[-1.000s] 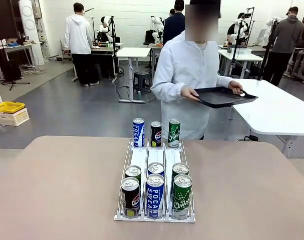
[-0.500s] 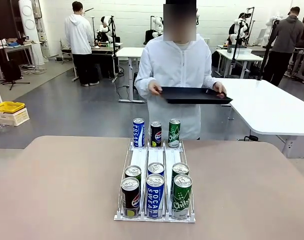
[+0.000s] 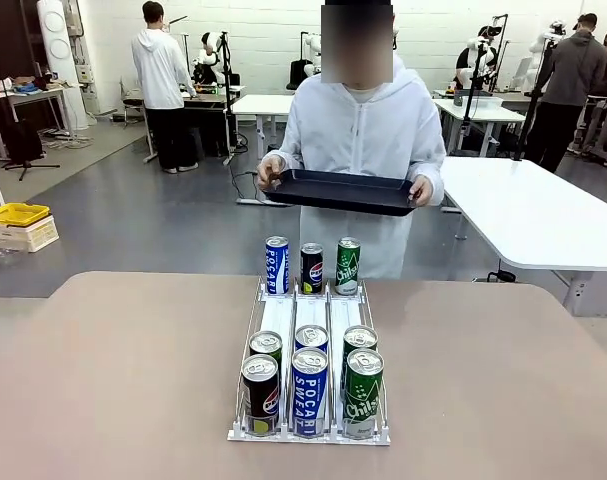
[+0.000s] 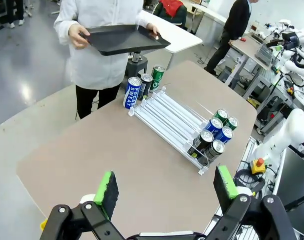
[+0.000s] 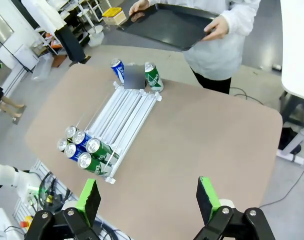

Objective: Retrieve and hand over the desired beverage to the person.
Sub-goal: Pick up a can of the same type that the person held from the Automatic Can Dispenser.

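A clear three-lane rack (image 3: pixel 310 340) on the brown table holds beverage cans. At its far end stand a blue Pocari can (image 3: pixel 276 265), a dark Pepsi can (image 3: pixel 311 268) and a green Chilsung can (image 3: pixel 348 266). Several more cans crowd its near end (image 3: pixel 309 392). Nothing marks one can as the desired beverage. The person (image 3: pixel 358 130) in a white hooded jacket stands behind the rack, both hands on a flat black tray (image 3: pixel 338 192). My left gripper (image 4: pixel 167 189) hangs open high above the table, far from the rack (image 4: pixel 167 117). My right gripper (image 5: pixel 148 199) is open too, well above the rack (image 5: pixel 126 117).
A white table (image 3: pixel 543 215) stands at the right behind the person. A yellow box (image 3: pixel 16 215) lies on the floor at the far left. Other people work at distant tables. Bare brown tabletop (image 3: pixel 113 380) lies on both sides of the rack.
The person has stepped left from the right side to directly behind the rack and turned the tray square to the table. Both grippers stay open.
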`<state>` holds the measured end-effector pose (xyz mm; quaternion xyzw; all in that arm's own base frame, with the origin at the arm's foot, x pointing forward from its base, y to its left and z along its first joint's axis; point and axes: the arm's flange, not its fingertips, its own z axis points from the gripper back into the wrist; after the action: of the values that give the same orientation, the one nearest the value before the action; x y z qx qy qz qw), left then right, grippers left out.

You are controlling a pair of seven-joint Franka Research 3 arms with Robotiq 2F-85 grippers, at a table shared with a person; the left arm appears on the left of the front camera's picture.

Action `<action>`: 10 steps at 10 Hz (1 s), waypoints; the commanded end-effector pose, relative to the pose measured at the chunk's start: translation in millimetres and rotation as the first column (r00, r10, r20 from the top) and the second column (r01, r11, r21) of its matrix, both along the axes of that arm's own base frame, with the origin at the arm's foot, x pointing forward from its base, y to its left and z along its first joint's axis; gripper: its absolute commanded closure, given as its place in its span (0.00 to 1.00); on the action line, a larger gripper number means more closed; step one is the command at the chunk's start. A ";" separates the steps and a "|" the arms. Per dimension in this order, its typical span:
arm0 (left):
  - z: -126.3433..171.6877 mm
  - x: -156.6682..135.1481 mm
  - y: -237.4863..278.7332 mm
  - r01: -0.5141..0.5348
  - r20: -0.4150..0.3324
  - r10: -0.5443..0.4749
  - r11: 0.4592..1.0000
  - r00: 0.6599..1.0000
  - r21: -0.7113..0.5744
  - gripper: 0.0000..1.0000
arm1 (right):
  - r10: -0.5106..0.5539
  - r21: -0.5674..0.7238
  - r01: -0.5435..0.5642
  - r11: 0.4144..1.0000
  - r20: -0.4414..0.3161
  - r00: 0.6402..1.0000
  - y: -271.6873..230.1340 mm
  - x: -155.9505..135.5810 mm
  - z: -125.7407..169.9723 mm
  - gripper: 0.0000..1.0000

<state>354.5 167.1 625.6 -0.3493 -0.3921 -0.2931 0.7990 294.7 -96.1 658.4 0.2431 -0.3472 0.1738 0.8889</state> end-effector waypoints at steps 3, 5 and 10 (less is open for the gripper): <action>3.5 0.4 1.7 0.003 0.007 -0.003 1.000 1.000 -0.022 0.00 | -0.004 -0.007 0.004 1.000 -0.004 1.000 0.3 0.9 -0.2 0.00; 3.5 0.4 1.7 0.003 0.007 -0.003 1.000 1.000 -0.022 0.00 | -0.004 -0.007 0.004 1.000 -0.004 1.000 0.3 0.9 -0.2 0.00; 3.5 0.4 1.7 0.003 0.007 -0.003 1.000 1.000 -0.022 0.00 | -0.004 -0.007 0.004 1.000 -0.004 1.000 0.3 0.9 -0.2 0.00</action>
<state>354.4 167.4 626.0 -0.3493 -0.3924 -0.2929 0.7989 294.7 -96.1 658.4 0.2431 -0.3472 0.1739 0.8889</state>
